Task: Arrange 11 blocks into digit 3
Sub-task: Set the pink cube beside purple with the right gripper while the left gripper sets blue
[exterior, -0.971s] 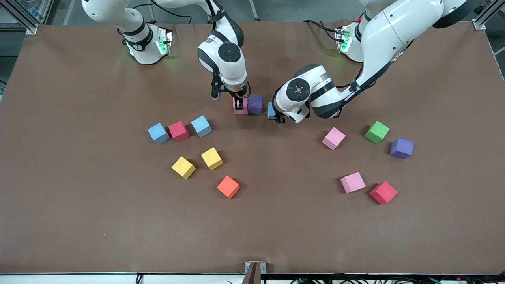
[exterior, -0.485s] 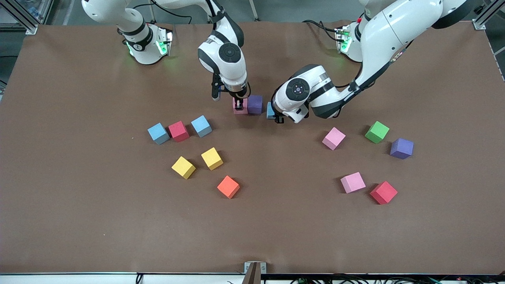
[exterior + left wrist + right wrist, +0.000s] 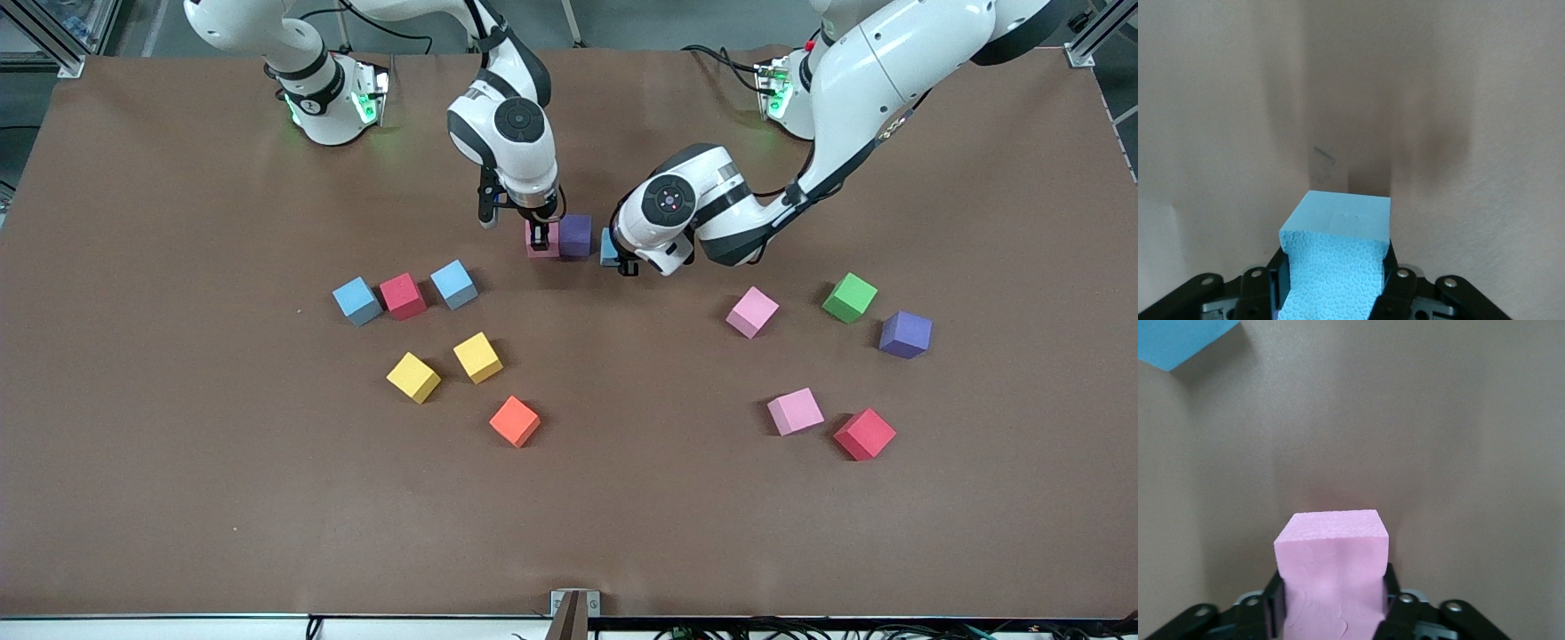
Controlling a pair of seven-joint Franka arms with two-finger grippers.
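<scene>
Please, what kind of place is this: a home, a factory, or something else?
Most likely a robotics lab or test bench. Two white arms are bolted to a table under a brown cover, loose foam blocks such as the orange cube lie on it, and aluminium frame posts stand at the corners.

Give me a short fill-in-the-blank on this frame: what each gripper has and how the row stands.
1. The left gripper is shut on a ____ block.
2. The right gripper has a ____ block between its fingers.
3. That block sits on the table touching a ____ block.

Missing words: blue; pink; purple
</scene>
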